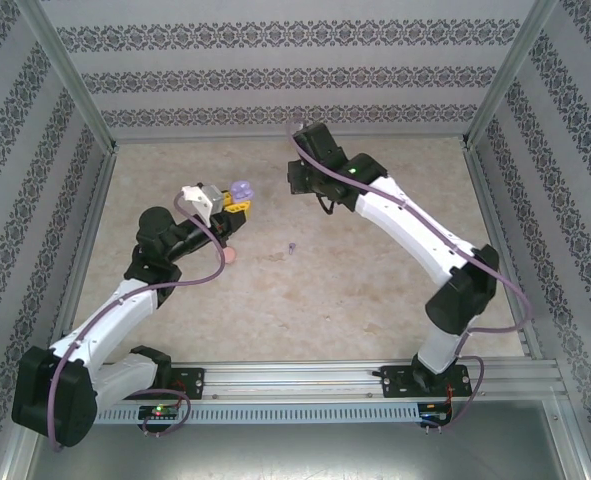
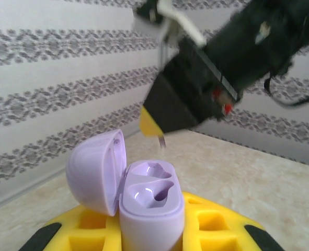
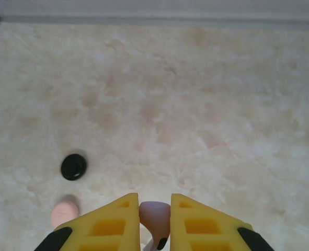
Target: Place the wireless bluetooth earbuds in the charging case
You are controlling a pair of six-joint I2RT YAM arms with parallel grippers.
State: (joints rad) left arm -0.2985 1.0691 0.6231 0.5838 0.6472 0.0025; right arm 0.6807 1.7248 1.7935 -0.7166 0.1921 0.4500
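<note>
I have the left jaws clamped on the case (image 2: 151,209), which stands upright between the yellow fingers (image 2: 212,225). Its lid (image 2: 94,172) is swung open to the left of the body, and both moulded sockets face up. The right jaws hang beyond the case and above it, apart from it, with one yellow fingertip and a thin pale tip pointing down toward the surface (image 1: 375,300). On the right wrist camera I see those jaws closed on a pale earbud (image 3: 154,215), its rounded head pinched between the fingers and a dark tip showing lower down. On the overhead camera the case (image 1: 241,189) sits at the end of the left arm, lifted off the surface. A purple earbud (image 1: 292,247) lies loose on the surface, to the right of the case and nearer the arm bases, well apart from it. A pink disc (image 1: 231,255) lies on the near side of the case, just beside the left arm. The right wrist camera shows a black disc (image 3: 73,167) close to the pink one, the two not touching. The patterned wall (image 2: 49,78) stands behind the case.
</note>
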